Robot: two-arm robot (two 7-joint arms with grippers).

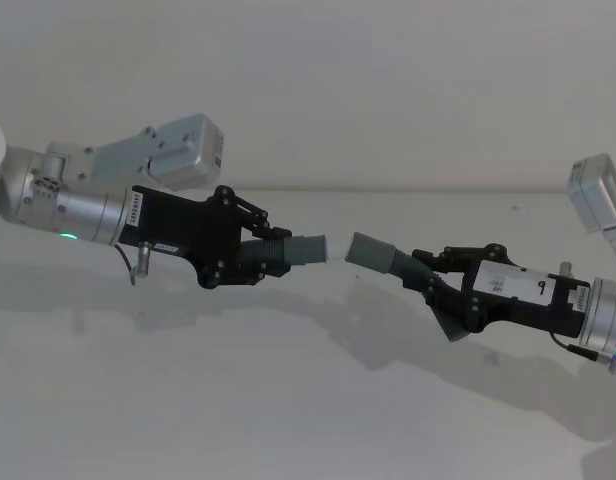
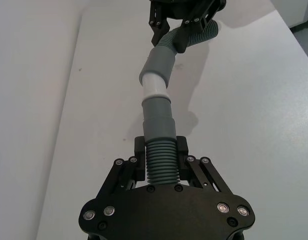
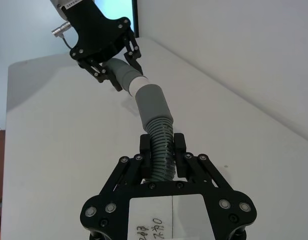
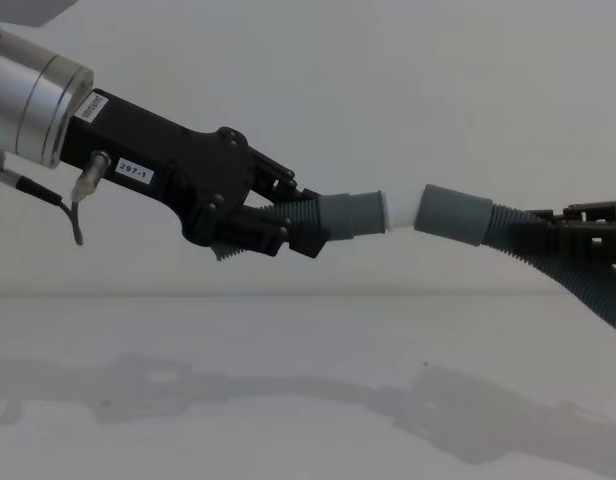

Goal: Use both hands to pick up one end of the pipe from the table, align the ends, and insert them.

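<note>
My left gripper clamped the white-tipped hose piece, my right gripper the wide-cuffed hose piece; their slight angle risked jamming the tip against the cuff's rim.

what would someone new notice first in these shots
Two black hands hold a hose piece each above the white table, end to end. The left hand grips the hose piece with the white tip; the right hand grips the hose piece with the wider grey cuff. In the head view a small gap separates the ends; in the chest view the tip is right at the cuff's mouth, not pushed in.
</note>
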